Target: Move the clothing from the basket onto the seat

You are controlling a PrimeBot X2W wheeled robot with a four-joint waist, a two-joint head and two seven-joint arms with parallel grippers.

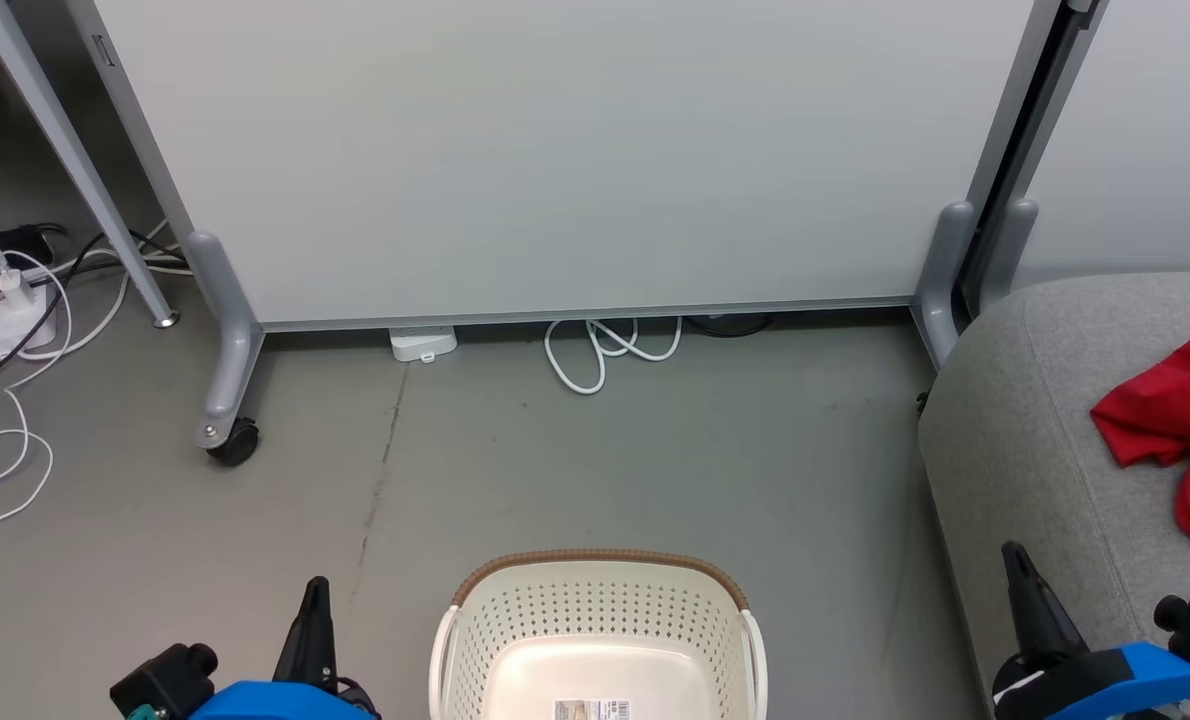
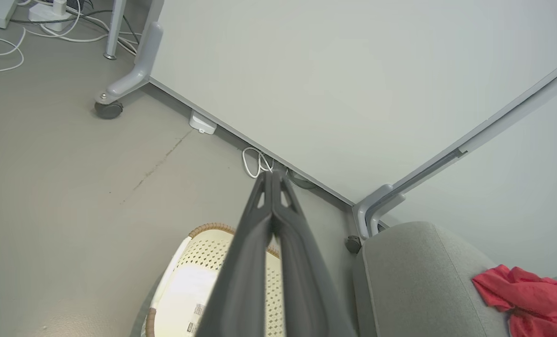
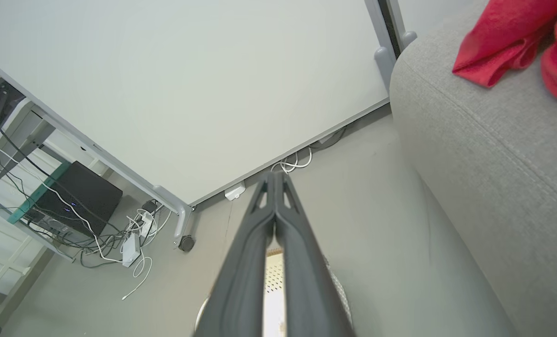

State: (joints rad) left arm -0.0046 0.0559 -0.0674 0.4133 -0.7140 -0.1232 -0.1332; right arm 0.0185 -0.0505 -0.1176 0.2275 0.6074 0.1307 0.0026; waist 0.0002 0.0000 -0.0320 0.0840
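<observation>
Clothing (image 1: 1170,415): red heap at right edge of head view, lying on seat, not in basket.
- Nearest, bottom corners: left gripper (image 1: 315,592) lower left, right gripper (image 1: 1017,560) lower right. Both sets of fingers pressed together, pinching nothing.
- Bottom centre, between them: basket (image 1: 595,556). Visible part bare apart from label (image 1: 591,709), no red inside.
- Right of basket: seat (image 1: 1025,450). Right fingers overlap its left edge in frame.
- Farther, up and right of right fingers: clothing. Right arm nearer, left arm well apart.
- Judgement: transfer not complete, grasp still needed.
</observation>
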